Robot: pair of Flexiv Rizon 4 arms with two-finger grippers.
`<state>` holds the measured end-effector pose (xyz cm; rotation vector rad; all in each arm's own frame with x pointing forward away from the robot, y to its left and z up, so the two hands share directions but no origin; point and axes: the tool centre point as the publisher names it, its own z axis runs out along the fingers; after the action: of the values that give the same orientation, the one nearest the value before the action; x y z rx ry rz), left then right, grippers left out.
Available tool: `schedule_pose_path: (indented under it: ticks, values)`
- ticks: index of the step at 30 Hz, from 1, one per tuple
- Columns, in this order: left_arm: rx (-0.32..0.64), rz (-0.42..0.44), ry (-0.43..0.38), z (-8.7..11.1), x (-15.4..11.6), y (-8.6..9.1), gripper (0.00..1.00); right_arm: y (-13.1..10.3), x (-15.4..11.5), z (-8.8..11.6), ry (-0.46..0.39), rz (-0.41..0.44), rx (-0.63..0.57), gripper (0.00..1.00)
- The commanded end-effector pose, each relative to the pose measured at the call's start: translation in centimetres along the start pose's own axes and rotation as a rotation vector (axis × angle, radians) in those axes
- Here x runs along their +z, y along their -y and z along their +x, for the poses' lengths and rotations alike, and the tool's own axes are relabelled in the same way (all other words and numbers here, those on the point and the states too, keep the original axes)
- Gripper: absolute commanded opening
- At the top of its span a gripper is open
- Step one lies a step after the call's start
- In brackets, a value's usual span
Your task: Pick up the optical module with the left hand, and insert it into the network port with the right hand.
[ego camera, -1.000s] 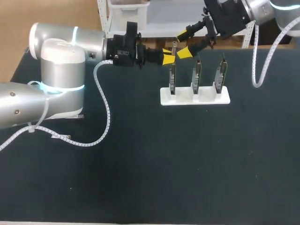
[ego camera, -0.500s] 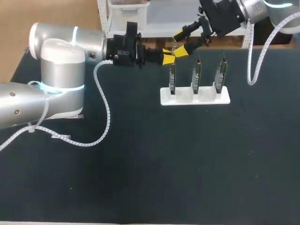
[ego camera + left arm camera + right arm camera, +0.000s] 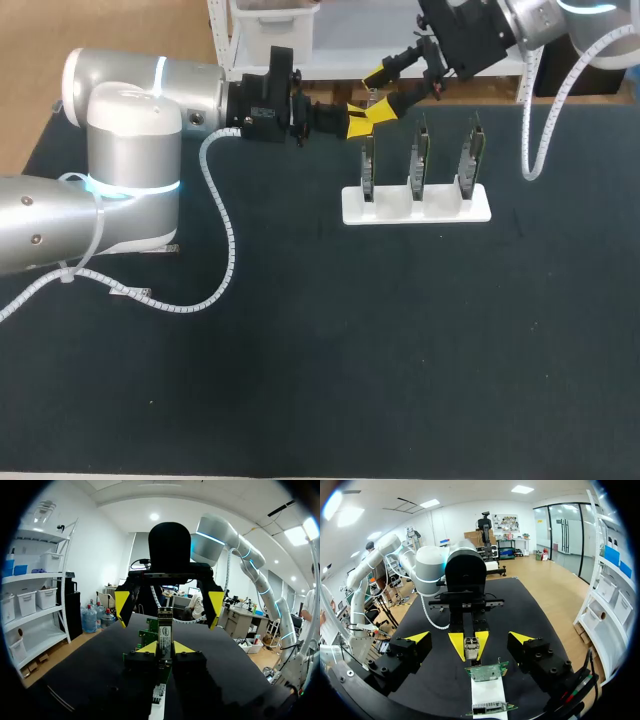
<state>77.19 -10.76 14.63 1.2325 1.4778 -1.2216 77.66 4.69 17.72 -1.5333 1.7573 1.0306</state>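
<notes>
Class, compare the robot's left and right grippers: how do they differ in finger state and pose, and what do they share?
The left gripper is shut on the optical module, fingers close together; the right gripper stands wide open, holding nothing. The left gripper lies level, coming in from the left; the right gripper slants down from the far right corner. Both have yellow tips and face each other across the module.
</notes>
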Motion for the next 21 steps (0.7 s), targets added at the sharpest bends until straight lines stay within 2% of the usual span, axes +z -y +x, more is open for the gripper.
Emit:
schedule_pose_path:
  ticks: [1,2,3,4,21]
  values:
    - [0.001,0.004,-0.001,0.01,0.08,-0.26,0.00,0.05,0.08,-0.02,0.000,-0.005,-0.001,1.00]
    - [0.001,0.004,-0.001,0.01,0.08,-0.26,0.00,0.02,0.10,-0.02,-0.001,-0.007,-0.001,1.00]
    - [0.001,0.004,-0.001,0.01,0.08,-0.26,0.00,0.00,0.11,-0.02,-0.002,-0.005,-0.003,0.15]
    - [0.001,0.004,-0.001,0.01,0.08,-0.26,0.00,-0.06,0.14,-0.01,-0.003,-0.005,-0.008,0.00]
    - [0.001,0.004,-0.001,0.01,0.08,-0.26,0.00,-0.42,-0.09,0.41,-0.007,0.008,0.002,0.00]
